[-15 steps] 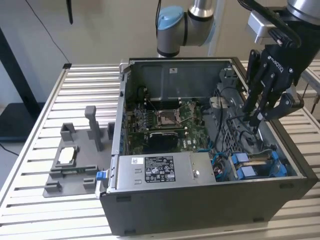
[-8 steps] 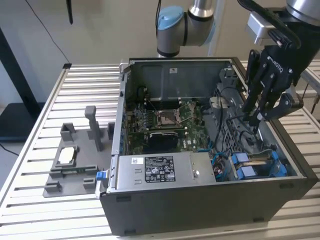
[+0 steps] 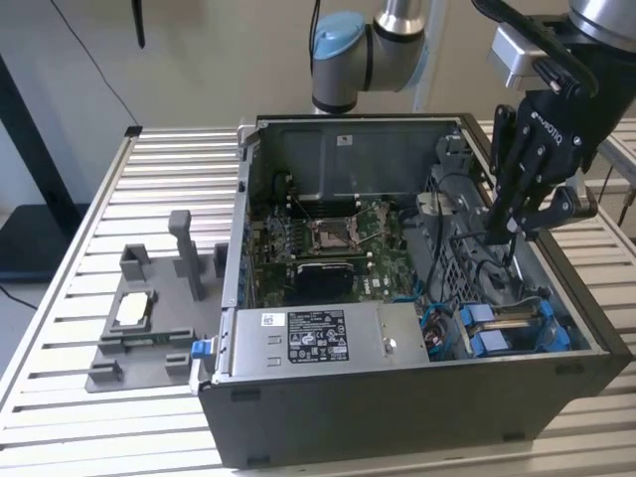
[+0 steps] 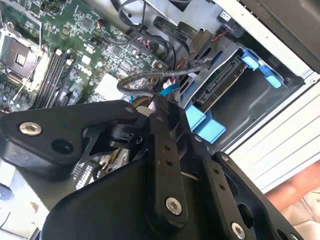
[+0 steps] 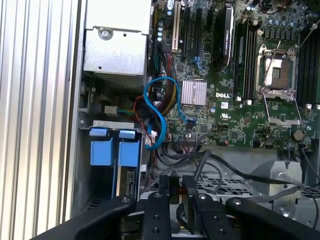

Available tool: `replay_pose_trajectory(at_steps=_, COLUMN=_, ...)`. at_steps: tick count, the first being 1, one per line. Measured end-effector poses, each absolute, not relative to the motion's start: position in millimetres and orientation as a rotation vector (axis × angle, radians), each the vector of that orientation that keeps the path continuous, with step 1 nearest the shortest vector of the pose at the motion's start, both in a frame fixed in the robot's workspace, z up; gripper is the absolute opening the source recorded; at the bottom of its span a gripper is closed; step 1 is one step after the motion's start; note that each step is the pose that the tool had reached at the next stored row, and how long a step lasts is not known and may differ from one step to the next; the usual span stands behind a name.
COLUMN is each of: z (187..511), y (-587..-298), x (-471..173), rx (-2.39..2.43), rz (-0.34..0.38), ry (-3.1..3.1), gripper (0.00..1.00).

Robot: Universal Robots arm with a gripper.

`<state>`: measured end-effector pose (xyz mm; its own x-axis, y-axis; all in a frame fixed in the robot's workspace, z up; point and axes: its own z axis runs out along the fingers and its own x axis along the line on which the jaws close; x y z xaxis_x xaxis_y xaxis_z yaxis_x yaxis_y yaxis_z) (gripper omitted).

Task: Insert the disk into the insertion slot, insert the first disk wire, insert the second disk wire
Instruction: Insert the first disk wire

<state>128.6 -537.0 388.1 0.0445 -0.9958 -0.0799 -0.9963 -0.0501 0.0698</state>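
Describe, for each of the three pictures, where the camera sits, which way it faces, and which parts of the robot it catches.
Exterior view: off the arm, above the open computer case, looking down into it; shows the arm and gripper.
First wrist view: on the wrist, looking past the gripper onto the motherboard and the disk in the insertion slot.
Second wrist view: on the wrist, looking slantwise past the gripper toward the disk.
Shared: both wrist views show gripper, motherboard and disk.

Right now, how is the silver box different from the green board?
The power-supply box is silver metal with a label; the motherboard is green and covered in small parts. The box is a thick block; the motherboard is a flat sheet. Both sit inside the open computer case.
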Motion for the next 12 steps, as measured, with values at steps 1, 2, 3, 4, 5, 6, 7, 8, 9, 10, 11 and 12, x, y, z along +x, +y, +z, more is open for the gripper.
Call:
replay_pose_trajectory(at_steps=1, z=388.1, y=-537.0, x=128.6, rx=-2.267, rz=0.167, ry=2.162, gripper=0.25)
replay_pose_trajectory(at_steps=2, z=388.1, y=-537.0, x=128.6, rx=-2.267, rz=0.167, ry=2.162, gripper=0.25)
replay_pose_trajectory(at_steps=3, z=388.1, y=-537.0, x=128.6, rx=-2.267, rz=0.167, ry=2.162, gripper=0.25)
replay_pose_trajectory(at_steps=4, z=388.1, y=-537.0, x=128.6, rx=-2.267, rz=0.167, ry=2.162, gripper=0.23)
replay_pose_trajectory(at_steps=5, z=388.1, y=-537.0, x=128.5, rx=-2.267, rz=0.166, ry=2.162, gripper=0.23)
replay_pose_trajectory(at_steps=6, z=388.1, y=-537.0, x=128.6, rx=-2.267, rz=0.167, ry=2.162, gripper=0.23)
replay_pose_trajectory(at_steps=7, z=388.1, y=-537.0, x=128.6, rx=-2.267, rz=0.166, ry=2.162, gripper=0.19)
replay_pose_trajectory(at_steps=8, z=388.1, y=-537.0, x=128.6, rx=-2.267, rz=0.166, ry=2.162, gripper=0.19)
replay_pose_trajectory(at_steps=9, z=388.1, y=-537.0, x=128.6, rx=-2.267, rz=0.167, ry=2.162, gripper=0.19)
replay_pose_trajectory(at_steps=10, z=388.1, y=-537.0, x=128.6, rx=-2.267, rz=0.167, ry=2.162, gripper=0.19)
replay_pose_trajectory(at_steps=11, z=388.1, y=-537.0, x=128.6, rx=-2.267, rz=0.167, ry=2.162, gripper=0.19)
replay_pose_trajectory(at_steps=12, z=388.1, y=-537.0, x=128.6, rx=-2.267, rz=0.167, ry=2.162, gripper=0.19)
